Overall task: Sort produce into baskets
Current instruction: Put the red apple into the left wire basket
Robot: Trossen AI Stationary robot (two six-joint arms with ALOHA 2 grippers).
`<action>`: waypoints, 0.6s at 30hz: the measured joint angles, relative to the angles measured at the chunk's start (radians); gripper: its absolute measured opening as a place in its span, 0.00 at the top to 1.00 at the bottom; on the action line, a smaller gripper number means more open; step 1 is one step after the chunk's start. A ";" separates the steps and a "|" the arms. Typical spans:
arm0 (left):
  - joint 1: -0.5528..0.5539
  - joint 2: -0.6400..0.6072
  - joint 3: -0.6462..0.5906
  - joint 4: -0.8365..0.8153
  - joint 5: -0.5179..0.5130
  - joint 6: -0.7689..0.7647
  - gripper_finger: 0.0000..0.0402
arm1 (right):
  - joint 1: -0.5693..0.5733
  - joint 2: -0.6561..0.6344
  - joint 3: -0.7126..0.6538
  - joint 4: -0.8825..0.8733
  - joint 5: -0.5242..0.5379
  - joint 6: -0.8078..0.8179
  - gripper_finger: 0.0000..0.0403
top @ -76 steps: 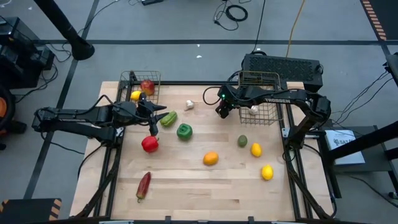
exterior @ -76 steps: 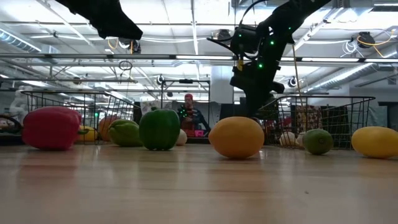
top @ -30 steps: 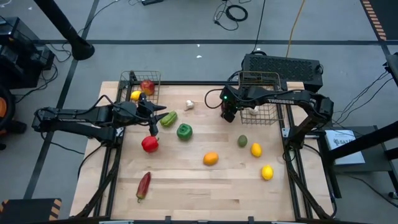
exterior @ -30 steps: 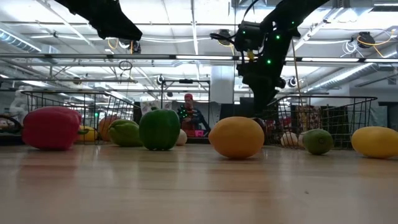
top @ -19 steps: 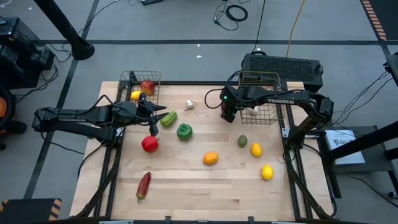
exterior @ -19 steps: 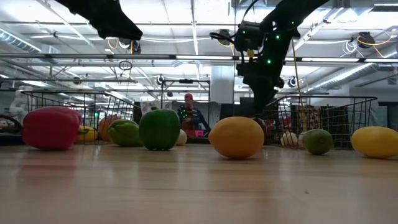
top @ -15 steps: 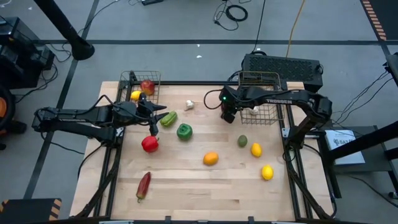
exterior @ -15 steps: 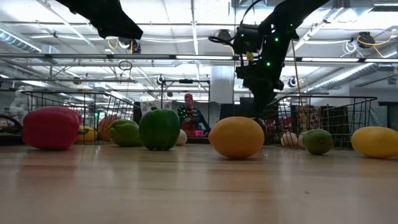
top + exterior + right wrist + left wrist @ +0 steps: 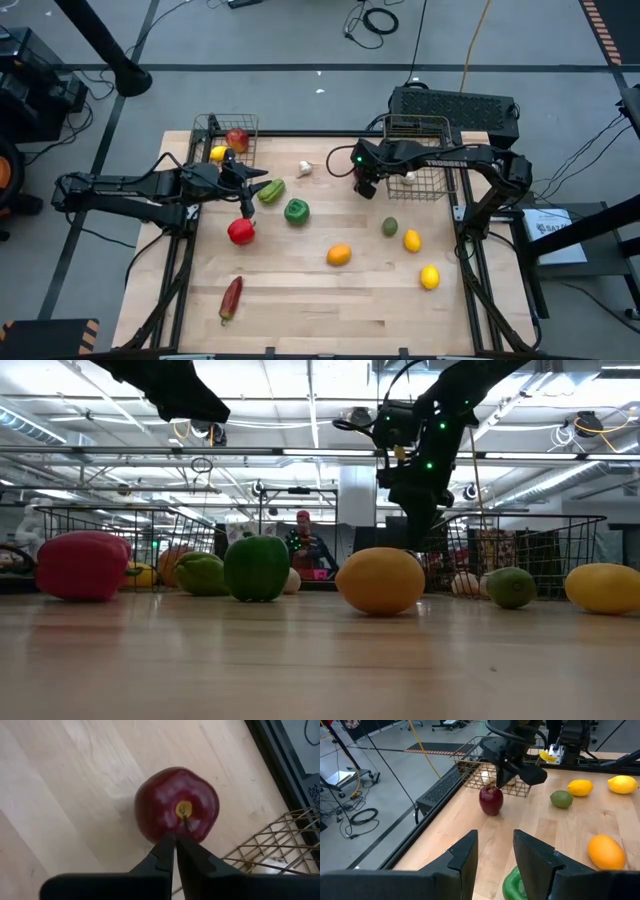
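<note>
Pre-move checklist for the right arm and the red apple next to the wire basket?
1. Right gripper over the dark red round apple: ok, directly above it.
2. Jaws ready to grasp: not ok, shut with nothing between them.
3. Apple free: ok, it sits on the wooden table, outside the right dark wire basket.
4. Basket has room: ok, only two white pieces show inside.
5. Left gripper clear: ok, open and empty on the far side.

Black perforated box behind the wooden table (image 9: pixel 300 290); cables (image 9: pixel 378 20) on floor.
</note>
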State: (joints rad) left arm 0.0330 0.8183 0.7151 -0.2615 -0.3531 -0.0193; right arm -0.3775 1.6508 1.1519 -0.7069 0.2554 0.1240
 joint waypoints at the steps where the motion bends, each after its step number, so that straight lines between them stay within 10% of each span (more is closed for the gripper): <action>1: 0.000 0.000 0.000 -0.001 0.000 0.000 0.67 | 0.000 0.000 0.000 0.002 0.001 0.007 0.98; 18: 0.000 0.000 0.000 -0.002 0.000 0.001 0.67 | 0.006 -0.001 0.001 0.033 0.031 -0.008 0.78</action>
State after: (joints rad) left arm 0.0330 0.8182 0.7151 -0.2639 -0.3533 -0.0185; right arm -0.3710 1.6501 1.1526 -0.6736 0.2867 0.1159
